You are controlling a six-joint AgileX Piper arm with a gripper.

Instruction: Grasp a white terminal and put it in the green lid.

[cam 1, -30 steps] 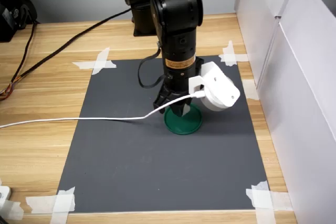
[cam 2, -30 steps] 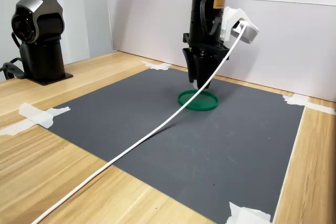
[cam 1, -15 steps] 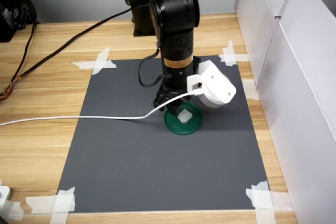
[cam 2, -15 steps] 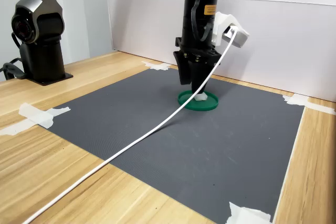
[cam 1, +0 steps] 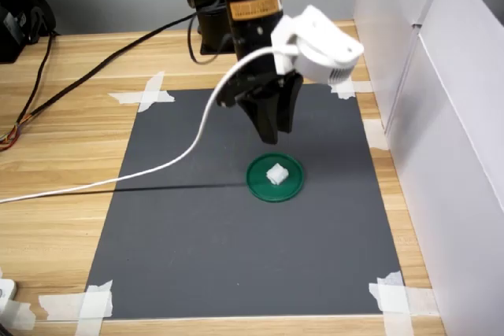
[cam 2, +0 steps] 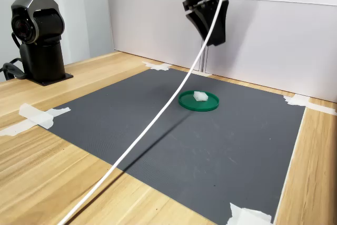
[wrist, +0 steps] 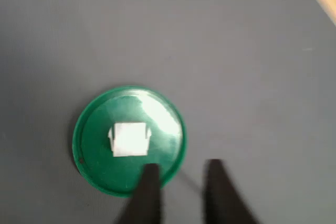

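Gripper (cam 1: 274,133) fingers are held a little apart and empty, high above the green lid (cam 1: 275,178) in the middle of the first exterior view, where the white terminal (cam 1: 276,173) is seen lying inside, so only a straight, careful lift away is needed.

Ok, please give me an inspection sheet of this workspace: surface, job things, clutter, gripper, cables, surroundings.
Surface: dark grey mat taped at its corners to a wooden table.
Job's things: white terminal lies inside the green lid, near its middle.
Clutter: nothing seen on the mat.
Gripper: gripper raised above the lid, empty, fingers slightly apart.
Cables: white cable hangs from the wrist across the mat; black cables on the table.
Surroundings: white panels; second black arm base.
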